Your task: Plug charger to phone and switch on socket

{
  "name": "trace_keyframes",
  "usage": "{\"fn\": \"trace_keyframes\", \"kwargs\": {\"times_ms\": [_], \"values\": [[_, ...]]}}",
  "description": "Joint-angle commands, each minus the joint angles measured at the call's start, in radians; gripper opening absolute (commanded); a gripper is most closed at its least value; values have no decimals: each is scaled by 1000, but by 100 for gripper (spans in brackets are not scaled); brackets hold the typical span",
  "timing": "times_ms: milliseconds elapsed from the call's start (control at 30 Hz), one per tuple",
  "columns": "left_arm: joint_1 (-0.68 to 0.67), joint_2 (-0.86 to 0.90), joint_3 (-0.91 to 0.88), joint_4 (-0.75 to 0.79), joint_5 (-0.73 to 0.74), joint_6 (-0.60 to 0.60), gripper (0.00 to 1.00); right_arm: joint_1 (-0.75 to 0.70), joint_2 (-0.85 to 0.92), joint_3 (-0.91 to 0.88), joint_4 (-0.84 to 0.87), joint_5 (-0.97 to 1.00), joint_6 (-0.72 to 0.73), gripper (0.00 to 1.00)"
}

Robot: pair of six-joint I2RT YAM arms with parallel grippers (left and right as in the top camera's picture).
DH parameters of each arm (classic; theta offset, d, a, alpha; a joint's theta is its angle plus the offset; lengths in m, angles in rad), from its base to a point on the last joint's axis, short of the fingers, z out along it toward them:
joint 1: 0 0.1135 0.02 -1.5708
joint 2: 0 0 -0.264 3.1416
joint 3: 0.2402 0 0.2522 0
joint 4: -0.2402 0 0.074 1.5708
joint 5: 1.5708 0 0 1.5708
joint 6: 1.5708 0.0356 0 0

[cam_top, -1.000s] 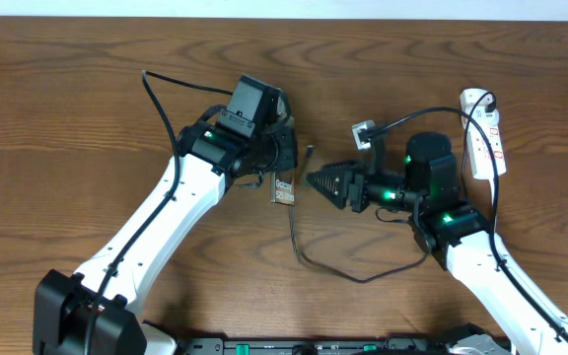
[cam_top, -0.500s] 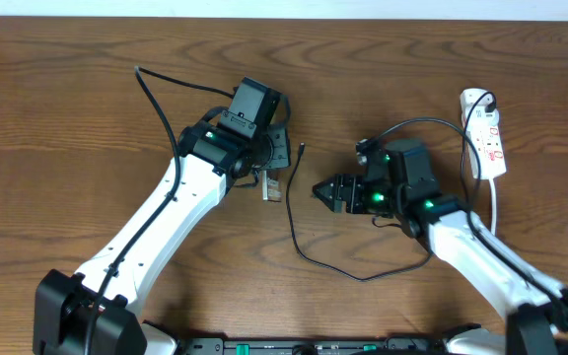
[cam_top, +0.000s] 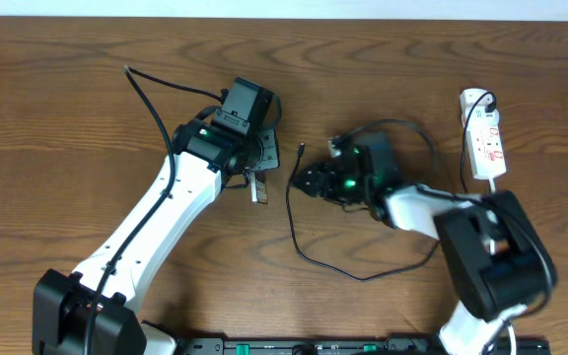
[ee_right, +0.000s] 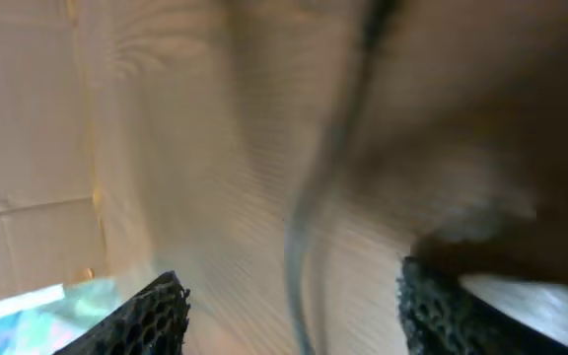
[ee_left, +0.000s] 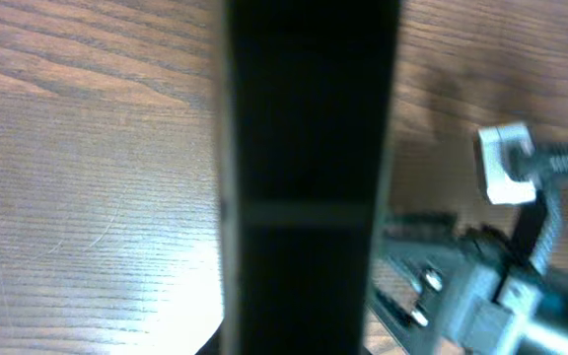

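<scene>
Left hand (cam_top: 257,175) clenched on phone (cam_top: 257,190); right hand (cam_top: 298,180) released over charger (cam_top: 292,223). Risk: the thin cable slips aside and the closing hand misses it.

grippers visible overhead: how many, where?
2. Left gripper, left of centre, shut on the small flat rectangular phone. Right gripper, centre, open at the thin black charger cable. None hidden.

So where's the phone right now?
In the overhead view, just left of centre: the phone is clamped in the left pincer, with the charger cable running down the table just to its right.
</scene>
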Motion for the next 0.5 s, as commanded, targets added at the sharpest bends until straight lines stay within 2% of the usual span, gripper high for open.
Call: {"fn": "trace_keyframes", "kwargs": {"times_ms": [0,100,200,233,267,333,433,467], "values": [[0,3,16,-7,-20,14,7,41,101,114,-4,10,107,68],[0,3,16,-15,-20,14,7,55,179,172,-4,74,208,66],[0,3,16,-28,-20,14,7,60,253,187,14,101,295,55],[0,3,16,-34,-20,14,7,60,272,187,33,104,292,50],[0,3,16,-38,-20,22,7,60,288,187,47,111,281,38],[0,3,16,-42,-20,42,7,58,297,187,57,147,273,30],[0,3,16,-43,-20,52,7,46,296,187,174,211,155,12],[0,3,16,-42,-20,52,7,42,296,187,217,214,122,3]]}}
